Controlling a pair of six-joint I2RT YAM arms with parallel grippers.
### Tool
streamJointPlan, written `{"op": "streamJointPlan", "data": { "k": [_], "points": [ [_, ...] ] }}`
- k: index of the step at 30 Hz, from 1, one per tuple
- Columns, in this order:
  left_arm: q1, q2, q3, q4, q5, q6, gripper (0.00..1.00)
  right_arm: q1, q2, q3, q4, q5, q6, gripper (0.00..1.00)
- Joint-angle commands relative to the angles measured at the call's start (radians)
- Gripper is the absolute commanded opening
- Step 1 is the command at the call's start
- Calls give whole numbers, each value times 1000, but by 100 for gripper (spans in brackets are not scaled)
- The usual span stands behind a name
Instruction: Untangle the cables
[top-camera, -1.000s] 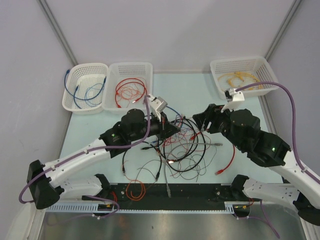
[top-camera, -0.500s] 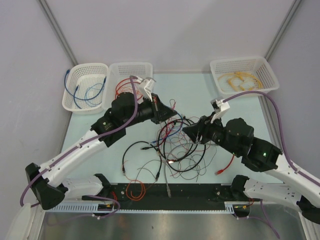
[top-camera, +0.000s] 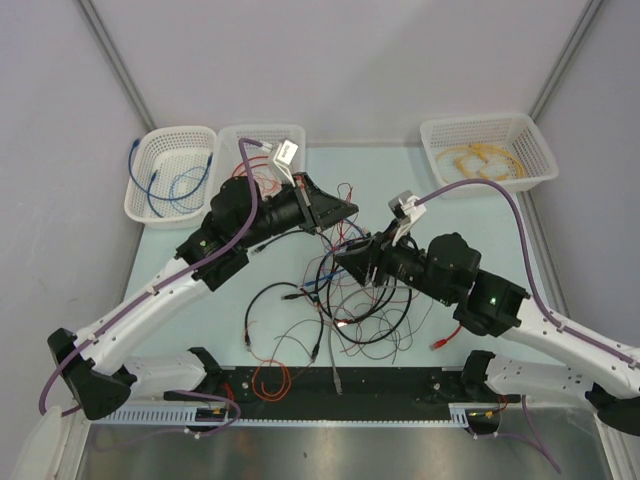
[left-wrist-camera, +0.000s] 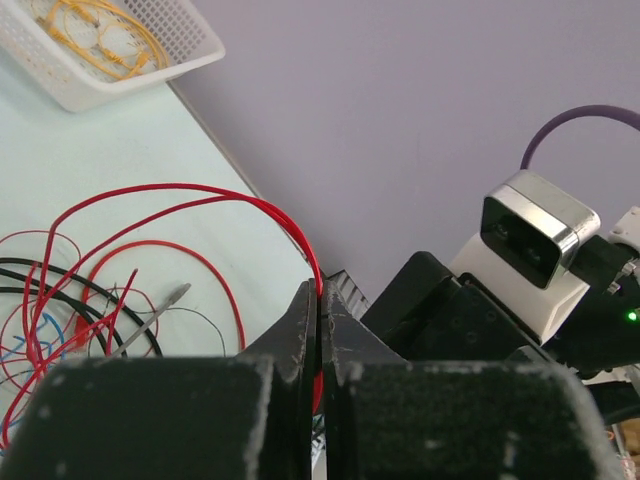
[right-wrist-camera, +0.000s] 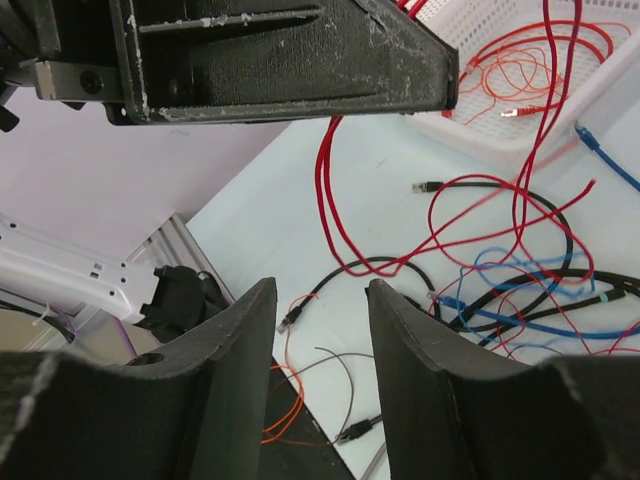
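Red cable (left-wrist-camera: 200, 195): 2 thin jacketed strands side by side, pinched between the pressed-together fingers of my left gripper (left-wrist-camera: 320, 298); it hangs from the pinch back down to the heap; light, limp, smooth-skinned, likely to slide through a loose hold.
The cables (top-camera: 352, 300): black, blue, red and reddish-brown, looped over one another on the pale table (top-camera: 420, 190) between my 2 arms; soft, springy in the loops, prone to snag at the small plug ends.
Right gripper (right-wrist-camera: 322, 300): fingers spread, nothing between them; over the heap, near my left gripper.
Best hold, in my judgement: a bare run of 1 strand clear of crossings, close to a plug; draw slowly, since a hard tug would tighten the tangle.
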Motion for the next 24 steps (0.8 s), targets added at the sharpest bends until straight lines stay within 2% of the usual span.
{"op": "streamJointPlan", "data": {
  "k": [1, 11, 14, 16, 24],
  "points": [
    [-1, -4, 41, 35, 22, -35, 0, 5, 20, 1, 117, 2, -41, 46],
    [1, -9, 37, 27, 28, -35, 0, 5, 13, -11, 122, 91, -67, 45],
    [1, -10, 40, 24, 28, -34, 0, 7, -10, -11, 76, 121, -80, 55],
    [-1, -9, 43, 23, 32, -34, 0, 5, -23, -13, 49, 138, -90, 58],
    [1, -9, 45, 29, 35, -46, 0, 5, -14, -36, 91, 135, -100, 55]
  ]
}}
